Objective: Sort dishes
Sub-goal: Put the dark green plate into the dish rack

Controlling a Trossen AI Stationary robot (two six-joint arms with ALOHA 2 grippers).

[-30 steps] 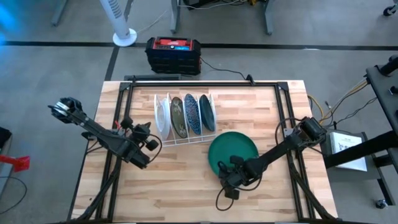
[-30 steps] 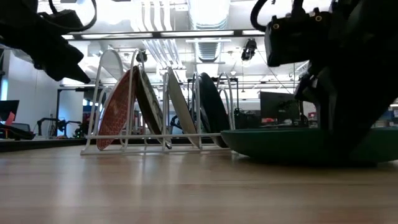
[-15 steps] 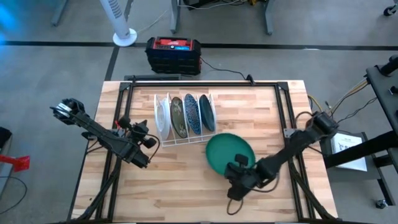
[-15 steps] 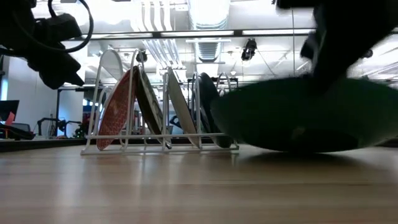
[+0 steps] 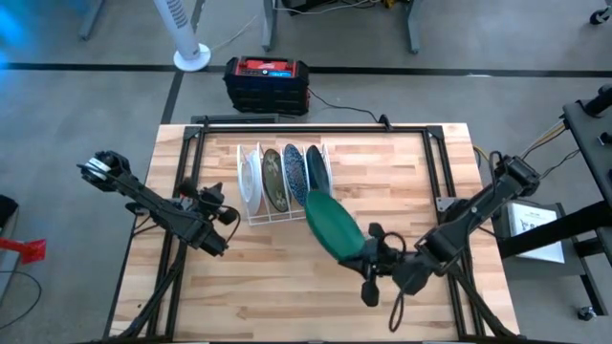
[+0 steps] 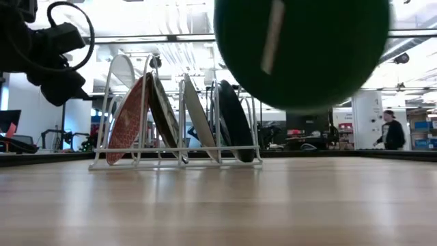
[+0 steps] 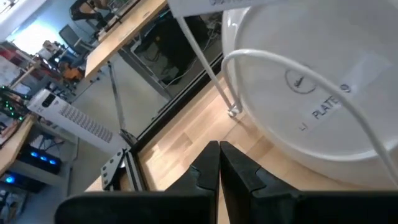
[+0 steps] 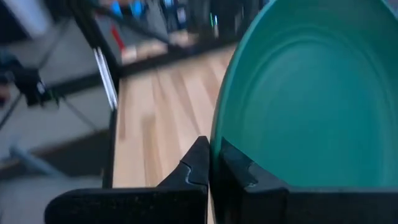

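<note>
**Green plate lifted off the table and tipped on edge**

Lifted since a second ago, the green plate (image 5: 332,226) no longer lies flat on the table (image 5: 287,277); it now stands tilted in the air just in front of the rack (image 5: 283,181), and the right gripper has risen with it.

High view: the right gripper (image 5: 368,252) is clenched on the green plate's near rim, holding it on edge with its far rim close to the rack's right end. The rack holds four plates upright: a white-backed plate (image 5: 249,178) at the left, then a brownish plate (image 5: 273,179), then a blue speckled plate, then a plain dark blue-green plate. The left gripper (image 5: 228,212) sits just left of the rack, fingers pressed together and holding nothing. A red and black box (image 5: 267,83) stands on the floor beyond the table.

Low view: the green plate (image 6: 302,51) hangs clear above the tabletop, its dark underside filling the upper middle. Behind it the rack (image 6: 175,160) stands on the wood, the leftmost plate showing a red pattern (image 6: 128,123).

Left wrist view: the shut fingers (image 7: 214,168) point at the white back of the nearest plate (image 7: 311,93), which sits behind a rack wire (image 7: 298,74).

Right wrist view: the fingers (image 8: 214,163) pinch the rim of the green plate (image 8: 311,99).
</note>
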